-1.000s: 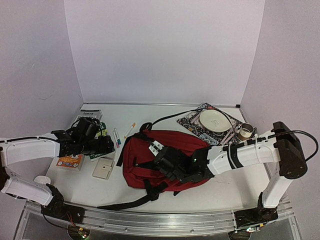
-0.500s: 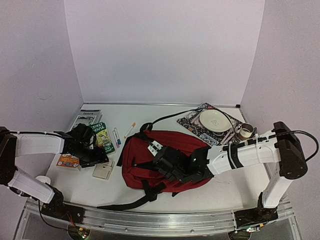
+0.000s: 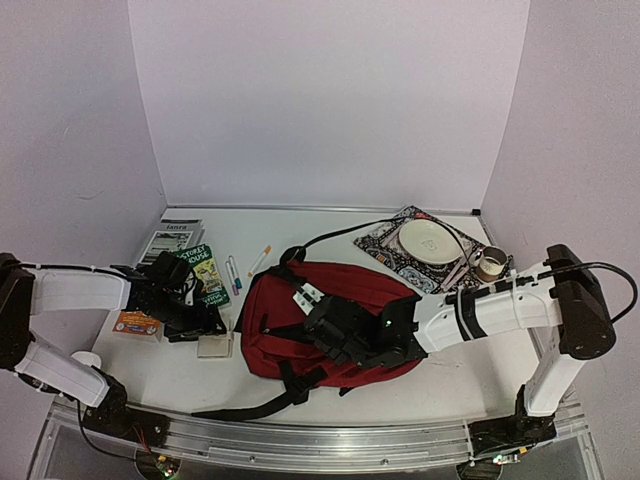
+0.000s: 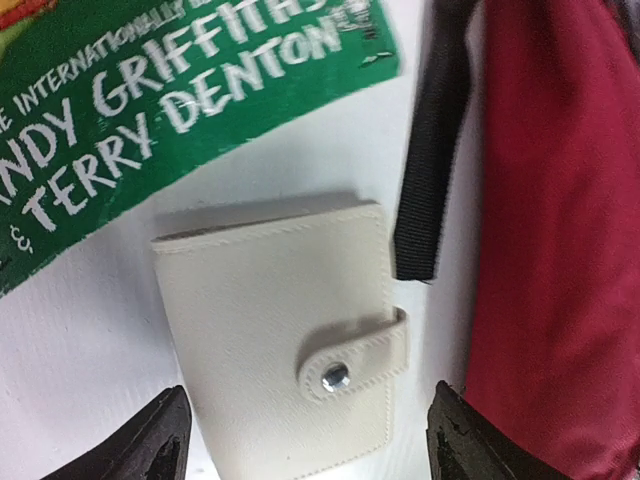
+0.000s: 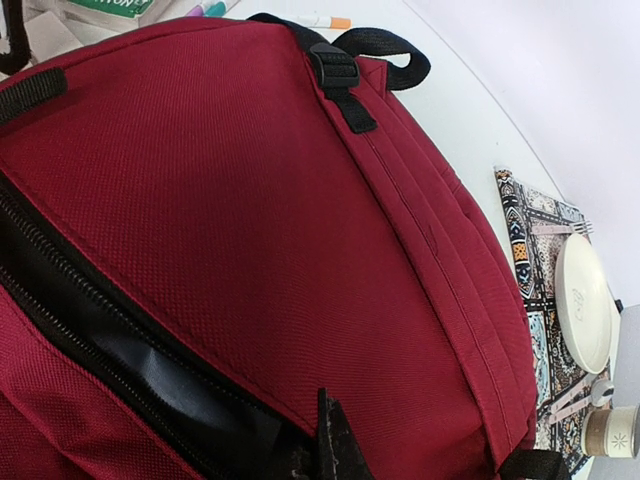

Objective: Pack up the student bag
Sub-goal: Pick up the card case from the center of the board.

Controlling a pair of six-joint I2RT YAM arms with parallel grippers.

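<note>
The student bag (image 3: 335, 312), dark red with black straps, lies in the middle of the table. In the right wrist view its zipper opening (image 5: 120, 350) gapes dark at the lower left. My right gripper (image 5: 335, 448) is shut, pinching the red fabric at that opening's edge; in the top view it (image 3: 320, 332) rests on the bag. A cream snap wallet (image 4: 285, 330) lies flat between a green book (image 4: 180, 90) and the bag's side (image 4: 565, 250). My left gripper (image 4: 310, 452) hangs open just above the wallet's near end, its fingertips (image 4: 165, 440) on either side of it, apart from it.
A black strap end (image 4: 428, 170) lies beside the wallet. Left of the bag are pens (image 3: 233, 272), a booklet (image 3: 170, 236) and an orange packet (image 3: 138, 322). At the back right sit a plate (image 3: 428, 241) on a patterned mat and a cup (image 3: 490, 264).
My left gripper has come off the books, moving nearer and rightward to hover over the cream wallet. The right gripper keeps its hold on the bag, hardly moved.
</note>
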